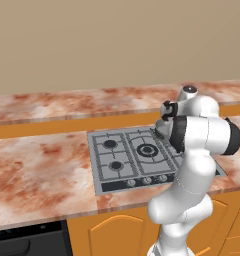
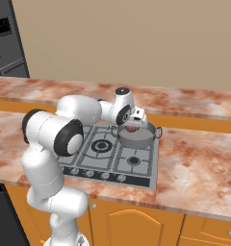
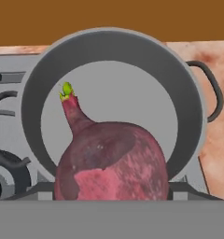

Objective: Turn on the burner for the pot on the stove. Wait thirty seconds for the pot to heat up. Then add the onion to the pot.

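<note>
Onion point(image 3: 111, 161) fills the near edge of your hand view, right in front of the camera, with the pot point(image 3: 111, 100) directly behind it. From the right base view it looks to sit over the pot's mouth, just under the gripper point(image 2: 134, 121), not down on the pot floor. I can see the fingers in the hand view: one on each side of the onion, at the bottom. Judging by how the onion hangs at the hand, the gripper is grasping it, jaws wide around the bulb, but you can't confirm contact from these pictures.

Progress, as a judgement: onion is picked up and brought over the pot, so the last step is nearly done. Left for you: lower or release so it lands inside. Burner state is unknown; no flame shows and the knobs point(image 2: 99, 175) are too small to read.

Orientation: the onion's long axis runs root to stem. In the hand view the stem with its green tip point(image 3: 66, 91) points up and left.

Pot sits on the stove's point(image 2: 88, 166) far right burner, handle point(image 3: 212, 93) to the right.
</note>
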Motion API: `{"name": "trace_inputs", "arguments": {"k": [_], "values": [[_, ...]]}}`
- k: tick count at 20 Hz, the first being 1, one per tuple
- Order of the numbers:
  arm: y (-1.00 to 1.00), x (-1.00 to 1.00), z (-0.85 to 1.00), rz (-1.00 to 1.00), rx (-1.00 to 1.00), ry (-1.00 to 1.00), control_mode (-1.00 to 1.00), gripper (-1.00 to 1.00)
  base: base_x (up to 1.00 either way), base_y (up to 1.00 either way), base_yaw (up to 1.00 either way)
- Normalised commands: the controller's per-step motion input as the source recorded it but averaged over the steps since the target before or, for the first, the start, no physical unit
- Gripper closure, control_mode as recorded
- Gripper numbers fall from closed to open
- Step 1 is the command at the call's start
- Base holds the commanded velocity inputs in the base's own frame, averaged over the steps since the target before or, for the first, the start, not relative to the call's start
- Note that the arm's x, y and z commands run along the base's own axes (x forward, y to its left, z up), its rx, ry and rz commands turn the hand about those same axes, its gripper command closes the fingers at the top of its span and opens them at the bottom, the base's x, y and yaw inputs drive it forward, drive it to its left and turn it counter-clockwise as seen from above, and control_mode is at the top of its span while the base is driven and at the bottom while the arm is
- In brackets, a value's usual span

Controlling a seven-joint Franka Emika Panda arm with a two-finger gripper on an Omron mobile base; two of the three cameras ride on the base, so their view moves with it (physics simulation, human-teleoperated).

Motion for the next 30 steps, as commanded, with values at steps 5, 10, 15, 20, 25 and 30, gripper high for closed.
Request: {"name": "trace_inputs", "arguments": {"k": [5,10,15,20,25,30], "values": [[-0.05,0.1,-0.38,0.0,0.03,0.0,-1.0,1.0,0.0,0.0,0.0],[-0.02,0.21,-0.28,0.0,0.0,0.0,-1.0,1.0,0.0,0.0,0.0],[0.0,0.4,-0.15,0.0,0.0,0.0,-1.0,-1.0,0.0,0.0,0.0],[-0.06,0.35,-0.05,0.0,0.0,0.0,-1.0,-1.0,0.0,0.0,0.0],[-0.14,0.07,0.16,0.0,0.0,-0.04,-1.0,-1.0,0.0,0.0,0.0],[-0.06,-0.18,0.62,0.0,0.05,-0.08,-1.0,-1.0,0.0,0.0,0.0]]}}
